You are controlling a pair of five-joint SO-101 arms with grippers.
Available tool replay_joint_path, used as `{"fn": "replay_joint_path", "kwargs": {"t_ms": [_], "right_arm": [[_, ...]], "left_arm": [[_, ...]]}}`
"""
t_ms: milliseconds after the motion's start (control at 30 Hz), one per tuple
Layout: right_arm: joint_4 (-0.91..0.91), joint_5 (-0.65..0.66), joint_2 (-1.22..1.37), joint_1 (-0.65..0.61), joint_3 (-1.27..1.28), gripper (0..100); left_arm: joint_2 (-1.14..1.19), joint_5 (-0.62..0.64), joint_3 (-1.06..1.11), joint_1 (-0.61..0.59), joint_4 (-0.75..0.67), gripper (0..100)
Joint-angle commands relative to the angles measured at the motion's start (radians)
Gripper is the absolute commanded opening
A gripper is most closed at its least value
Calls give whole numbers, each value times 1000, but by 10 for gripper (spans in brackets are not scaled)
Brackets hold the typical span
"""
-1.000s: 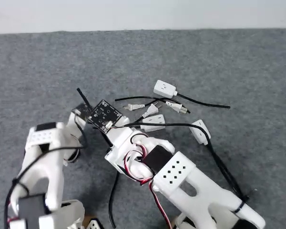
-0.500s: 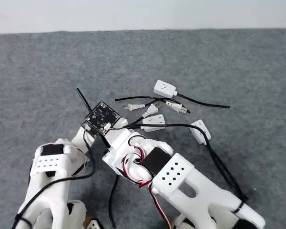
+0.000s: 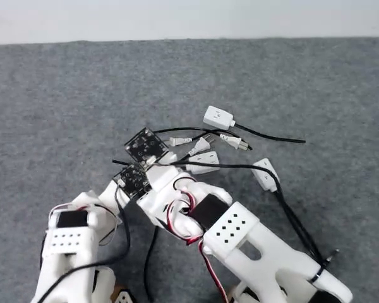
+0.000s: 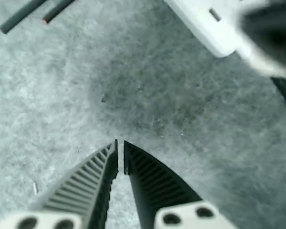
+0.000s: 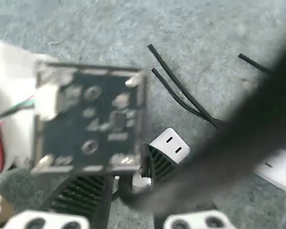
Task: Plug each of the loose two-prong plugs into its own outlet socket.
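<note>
Grey matting (image 3: 63, 95) covers the table below a pale wall. Near its middle we see three white two-prong plugs (image 3: 201, 146) lying loose, none seated in a socket, with black cords (image 3: 271, 137) running among them. One outlet socket (image 3: 218, 117) lies at one o'clock from the plugs, a second socket (image 3: 204, 162) just at six o'clock, and a third socket (image 3: 265, 173) at four o'clock.

The left gripper (image 4: 120, 145) hangs over bare matting, narrowed to a slit and holding nothing. The right gripper (image 5: 129, 168) is just beside a white socket (image 5: 169, 143), with a dark circuit board (image 5: 88, 119) in front. We cannot tell whether it is wide, narrow or holding anything.

The left arm (image 3: 69, 240) enters from seven o'clock and the right arm (image 3: 240, 237) from five o'clock.
</note>
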Motion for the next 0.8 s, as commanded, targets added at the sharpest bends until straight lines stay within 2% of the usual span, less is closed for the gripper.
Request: {"fn": "replay_joint_path", "kwargs": {"t_ms": [0,100,300,567,767], "right_arm": [[-25,-17,-33,22,-12,8],[-44,-29,-33,36,-9,8],[-96,-101,-31,113,23,8],[-193,-193,56,139,41,8],[-232,-209,145,140,23,8]], "left_arm": [[-112,-8,28,17,-14,10],[-160,-5,48,15,-14,10],[-189,86,61,14,-46,11],[-189,384,62,-112,-221,11],[-189,399,62,-115,-229,11]]}}
